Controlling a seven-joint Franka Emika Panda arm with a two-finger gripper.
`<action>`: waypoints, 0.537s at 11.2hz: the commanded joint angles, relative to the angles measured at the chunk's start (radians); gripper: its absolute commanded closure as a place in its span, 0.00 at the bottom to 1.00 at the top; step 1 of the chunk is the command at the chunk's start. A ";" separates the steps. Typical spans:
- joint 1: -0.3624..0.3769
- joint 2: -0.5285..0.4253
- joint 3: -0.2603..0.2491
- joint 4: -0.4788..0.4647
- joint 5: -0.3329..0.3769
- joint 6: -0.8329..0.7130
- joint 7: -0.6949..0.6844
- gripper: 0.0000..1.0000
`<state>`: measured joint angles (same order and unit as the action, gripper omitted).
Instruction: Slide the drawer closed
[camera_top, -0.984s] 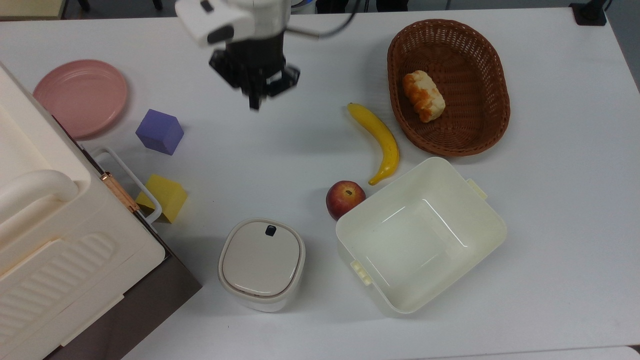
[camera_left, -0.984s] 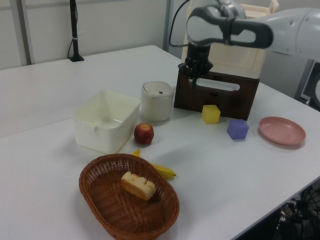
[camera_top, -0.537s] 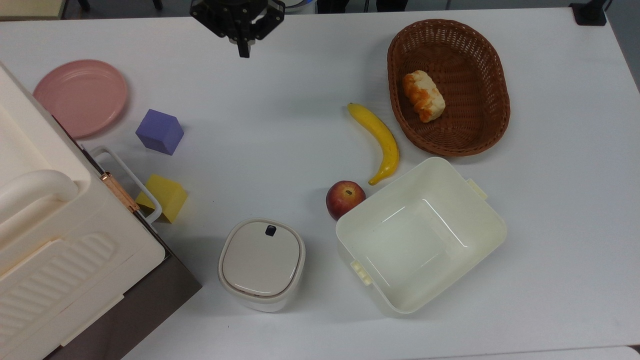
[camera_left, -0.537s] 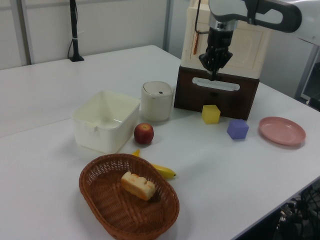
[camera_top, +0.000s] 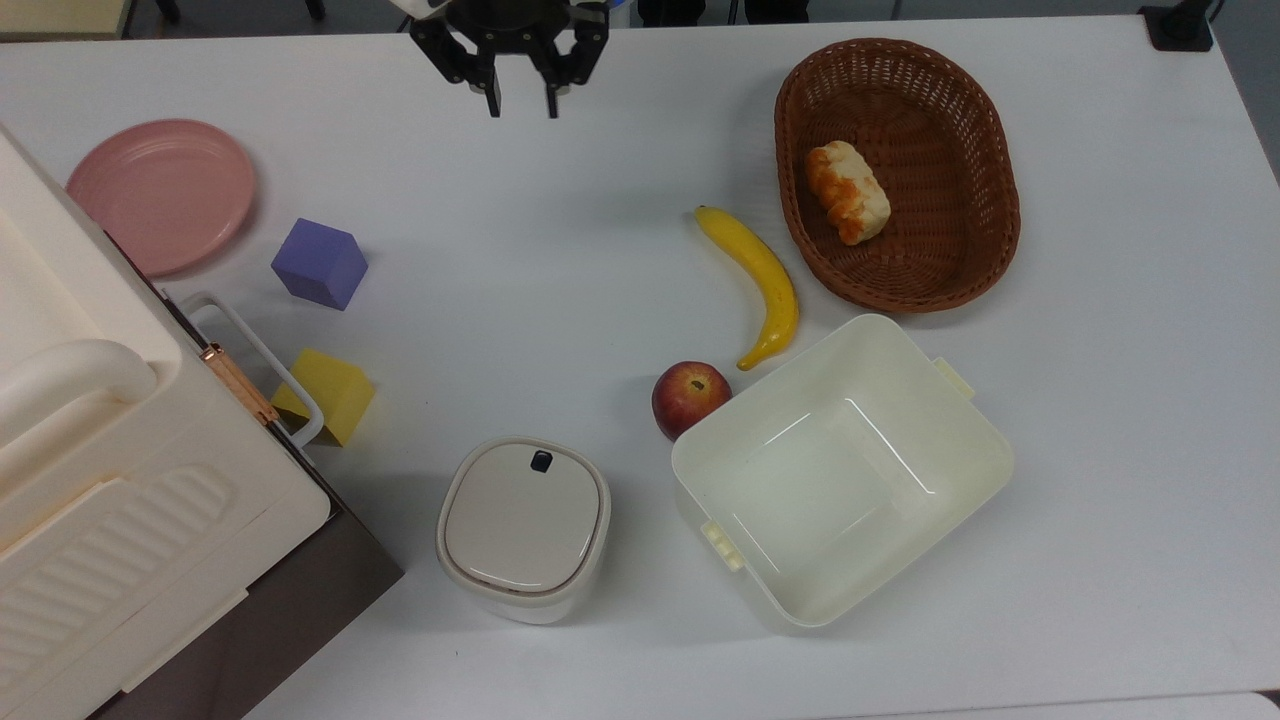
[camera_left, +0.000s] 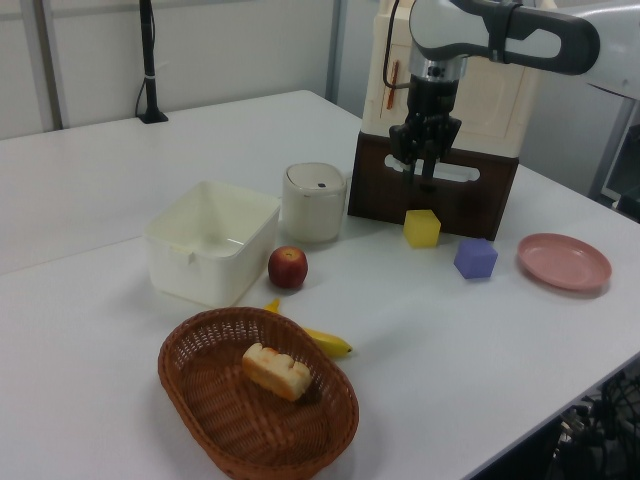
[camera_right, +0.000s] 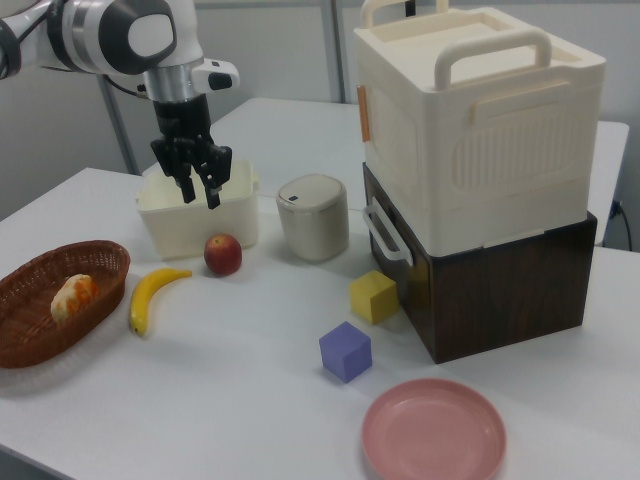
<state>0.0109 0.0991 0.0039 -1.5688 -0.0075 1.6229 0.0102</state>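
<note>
Drawer (camera_right: 470, 290) work looks finished, going by how things lie: the dark brown front panel sits flush with the rest of the dark cabinet in the right view, with no light-wood box showing past it. Its white loop handle (camera_right: 382, 233) juts out from the front, and in the top view the same handle (camera_top: 262, 362) pokes out just past the cream ribbed box (camera_top: 110, 470) stacked on top. The unit stands at the top view's left edge of the counter (camera_top: 600, 250).

Hanging high above the counter and well apart from the drawer, the tool (camera_top: 520, 100) has its two fingers spread with a clear gap between them, and nothing is held. In the right view the tool (camera_right: 198, 192) hovers over the far side, in front of the cream tub (camera_right: 200, 205); in the left view the tool (camera_left: 422, 172) lines up with the drawer front only by perspective.

A yellow block (camera_top: 330, 395) lies just beside the handle, the purple block (camera_top: 320, 263) a little farther out, and neither blocks the drawer front. My judgement is that nothing remains but for the arm to clear off; I see no gap left to push shut, though a very slight one at the panel's edge could escape these angles.
</note>
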 joint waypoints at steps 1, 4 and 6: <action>0.023 -0.044 -0.008 -0.051 0.023 0.023 -0.054 0.00; 0.017 -0.077 -0.033 -0.080 0.097 0.041 -0.056 0.00; 0.017 -0.094 -0.062 -0.077 0.129 0.034 -0.038 0.00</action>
<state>0.0261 0.0697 -0.0206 -1.5877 0.0721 1.6300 -0.0290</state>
